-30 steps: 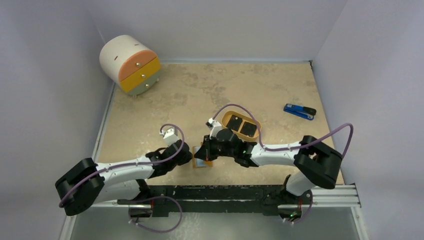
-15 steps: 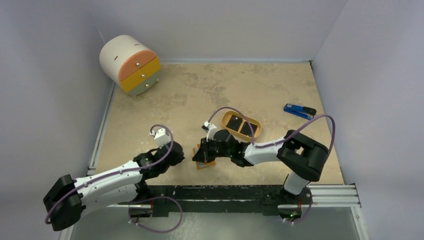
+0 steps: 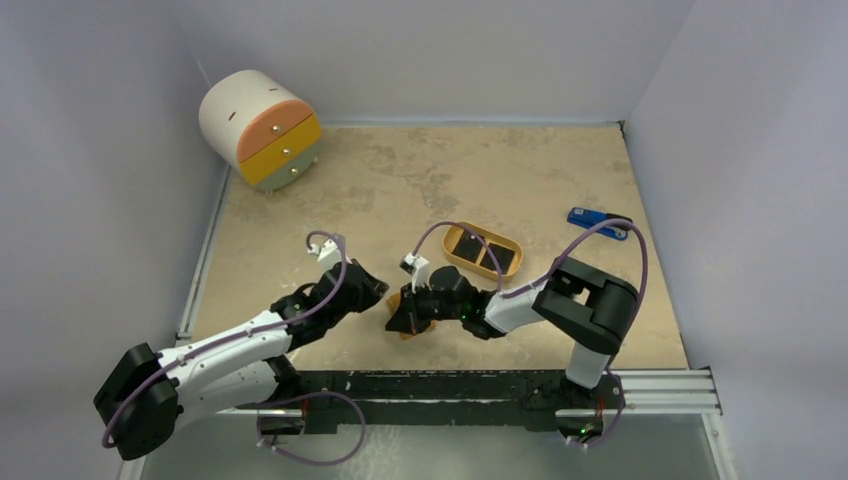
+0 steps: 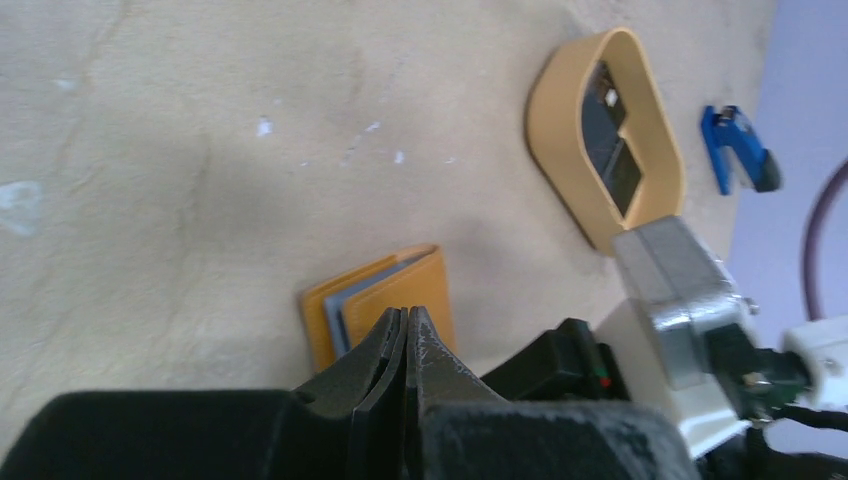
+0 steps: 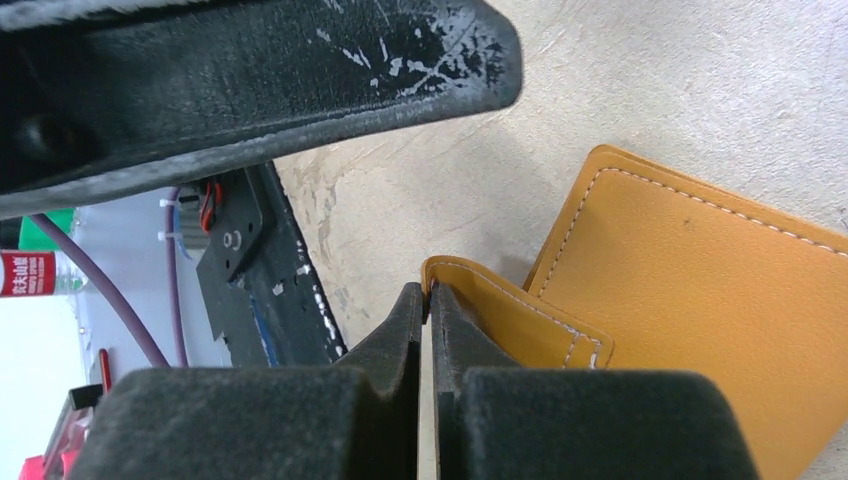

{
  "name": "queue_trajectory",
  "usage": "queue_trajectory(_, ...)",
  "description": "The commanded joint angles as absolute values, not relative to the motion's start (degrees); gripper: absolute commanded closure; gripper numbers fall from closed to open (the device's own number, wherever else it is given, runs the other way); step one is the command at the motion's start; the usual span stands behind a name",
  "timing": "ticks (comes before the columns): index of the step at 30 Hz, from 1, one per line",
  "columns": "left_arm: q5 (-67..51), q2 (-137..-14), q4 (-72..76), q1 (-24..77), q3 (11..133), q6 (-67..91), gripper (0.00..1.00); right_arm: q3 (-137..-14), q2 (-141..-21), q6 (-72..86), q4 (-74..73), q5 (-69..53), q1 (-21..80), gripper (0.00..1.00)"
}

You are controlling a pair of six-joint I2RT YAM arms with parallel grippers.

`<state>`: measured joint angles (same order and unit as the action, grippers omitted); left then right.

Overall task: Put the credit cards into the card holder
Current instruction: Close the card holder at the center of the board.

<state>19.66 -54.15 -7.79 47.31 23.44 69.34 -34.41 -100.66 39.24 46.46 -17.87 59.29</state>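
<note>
The orange-tan card holder (image 3: 409,330) lies near the front edge, its cover slightly ajar over a pale blue-grey inside (image 4: 352,312). My right gripper (image 3: 401,313) is low over it, fingers shut on the edge of its snap tab (image 5: 520,320). The wallet's flat cover (image 5: 700,290) lies just beyond. My left gripper (image 3: 368,290) is shut with nothing in it, just left of the wallet and apart from it. Its tips (image 4: 405,318) point at the wallet (image 4: 420,288). Two dark credit cards (image 3: 470,246) (image 3: 497,259) lie in the orange oval tray (image 3: 455,262).
A blue-and-black gadget (image 3: 598,221) lies at the right, beyond the tray. A white round drawer unit (image 3: 260,128) with orange and yellow fronts stands at the back left corner. The black rail (image 3: 450,385) runs along the near edge, just in front of the wallet.
My right arm has drawn in and lowered over the wallet, which shifted slightly right. My left gripper pulled back left, then came forward again beside the wallet.
</note>
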Motion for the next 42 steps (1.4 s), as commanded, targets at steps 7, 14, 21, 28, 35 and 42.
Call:
queue_trajectory(7,15.1,-52.57,0.14,44.39,22.65,67.34,1.0,-35.67,-91.3,35.03,41.97,-17.47,59.41,0.61)
queue_trajectory(14,17.47,-50.72,-4.43,43.83,22.91,66.62,1.0,-40.12,-79.97,30.33,23.18,-15.96,59.5,0.46)
queue_trajectory(21,19.95,-48.43,-7.65,43.61,22.31,66.72,1.0,-40.31,-67.35,31.64,5.51,-2.52,59.05,0.48)
queue_trajectory(28,21.49,-46.87,-12.24,43.65,20.34,66.77,1.0,-39.52,-71.51,36.51,-1.97,0.23,56.95,0.63)
queue_trajectory(35,17.78,-53.3,-6.46,43.6,16.01,68.55,1.0,-42.57,-81.4,38.83,1.09,0.18,56.95,0.49)
queue_trajectory(42,14.07,-58.4,1.93,43.62,14.48,68.87,1.0,-44.86,-87.31,40.56,1.83,0.18,56.87,0.45)
